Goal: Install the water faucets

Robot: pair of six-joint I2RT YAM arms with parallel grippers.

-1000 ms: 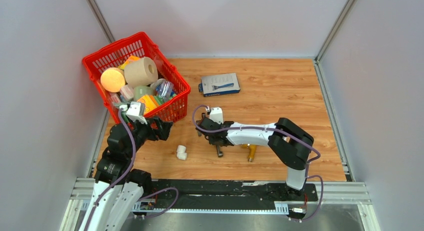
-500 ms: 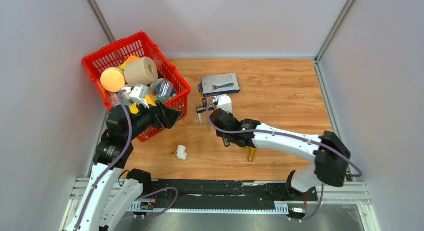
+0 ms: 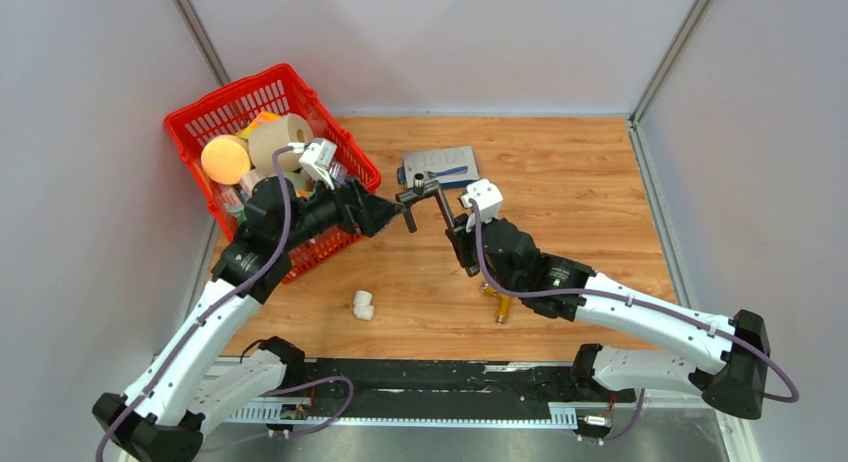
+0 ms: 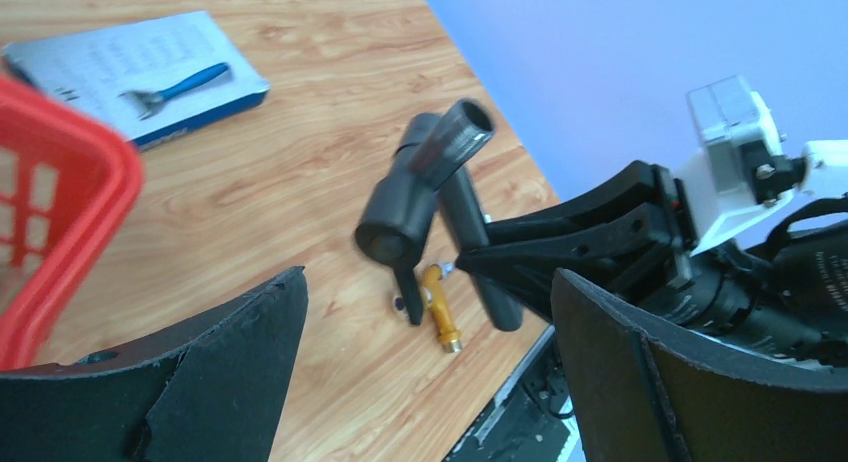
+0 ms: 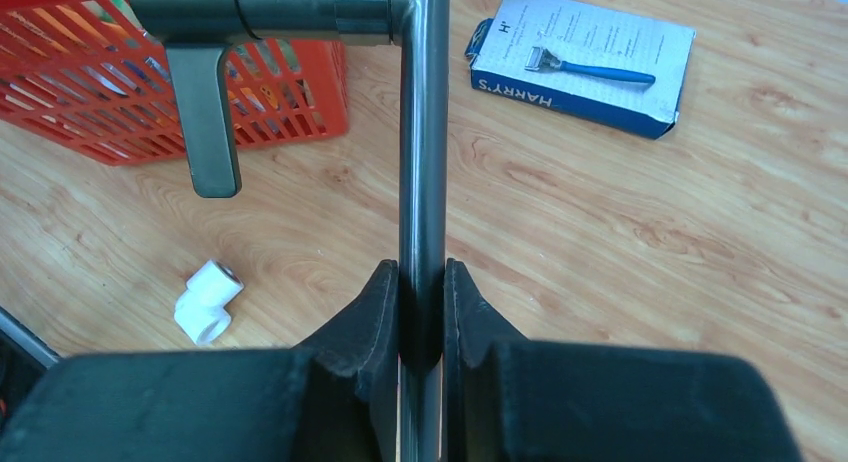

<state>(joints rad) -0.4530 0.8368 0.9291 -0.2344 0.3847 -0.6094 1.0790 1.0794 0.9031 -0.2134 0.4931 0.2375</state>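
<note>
Up went the faucet (image 5: 424,132), pinched by the right pincer (image 5: 422,282). Wide left pincer (image 3: 390,216) waits just in front, likely to help.

Robot test cell in a lab: wood-grain tabletop (image 3: 580,182) boxed in by plain grey panel walls (image 3: 80,132) with metal corner framing, two cabled white-and-black arms (image 3: 640,317) bolted along a slotted aluminium rail (image 3: 480,414) at the near edge, red basket (image 3: 235,88) of mixed household props.
</note>
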